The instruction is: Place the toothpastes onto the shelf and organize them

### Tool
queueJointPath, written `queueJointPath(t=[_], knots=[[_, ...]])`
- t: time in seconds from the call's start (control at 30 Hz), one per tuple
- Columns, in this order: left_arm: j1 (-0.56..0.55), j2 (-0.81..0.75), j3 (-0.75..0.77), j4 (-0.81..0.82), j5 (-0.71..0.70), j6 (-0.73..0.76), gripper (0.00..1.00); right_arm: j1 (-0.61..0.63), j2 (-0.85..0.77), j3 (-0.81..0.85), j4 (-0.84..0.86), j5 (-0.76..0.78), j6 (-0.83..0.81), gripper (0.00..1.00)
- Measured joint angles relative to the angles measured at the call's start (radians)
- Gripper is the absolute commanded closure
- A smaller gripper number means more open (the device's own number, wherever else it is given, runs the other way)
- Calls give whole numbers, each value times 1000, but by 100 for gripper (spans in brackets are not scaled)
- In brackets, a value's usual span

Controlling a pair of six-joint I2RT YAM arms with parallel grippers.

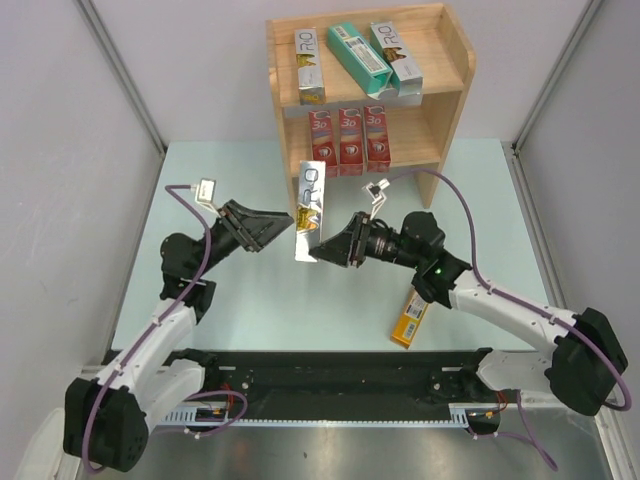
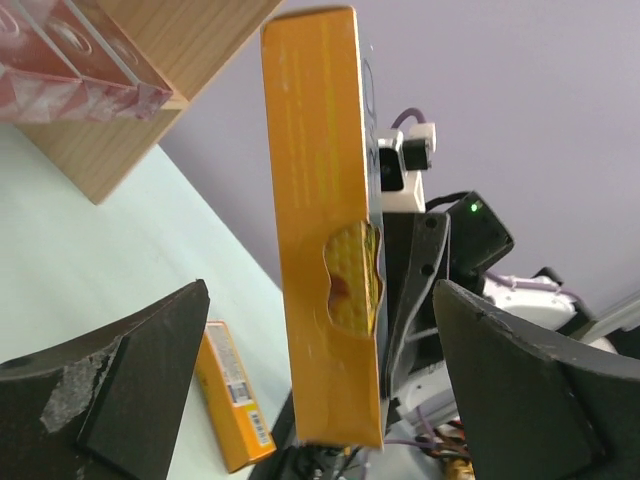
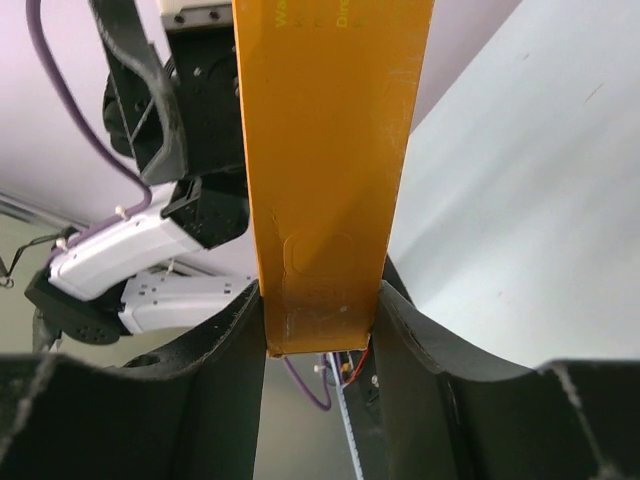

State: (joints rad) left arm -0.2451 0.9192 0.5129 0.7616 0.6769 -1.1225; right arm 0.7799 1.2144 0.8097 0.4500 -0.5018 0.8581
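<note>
1. Holding item: silver R.O carton [image 1: 309, 205], level in front of shelf [image 1: 452, 120], clamped in right gripper [image 1: 325, 247].
2. Left gripper [image 1: 283, 228]: jaws wide apart, either side of the carton, not touching.
3. Best practice: close left gripper on the carton first, then let go with the right.

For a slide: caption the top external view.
Right gripper clamps one end of the silver R.O carton; left gripper stands open beside it.

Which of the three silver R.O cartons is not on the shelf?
The silver carton clamped in the right pincer, in front of the shelf; the other two cartons lie on its top tier.
</note>
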Motion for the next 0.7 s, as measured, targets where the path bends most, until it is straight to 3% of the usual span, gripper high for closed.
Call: queueJointPath(t=[0.43,0.7], knots=[[0,-90,120,-346,-70,251,0,-219,-27,215,-166,-71,-83,73],[0,-89,142,-467,-101,342,0,-336,102,463,-204,-183,-105,73]])
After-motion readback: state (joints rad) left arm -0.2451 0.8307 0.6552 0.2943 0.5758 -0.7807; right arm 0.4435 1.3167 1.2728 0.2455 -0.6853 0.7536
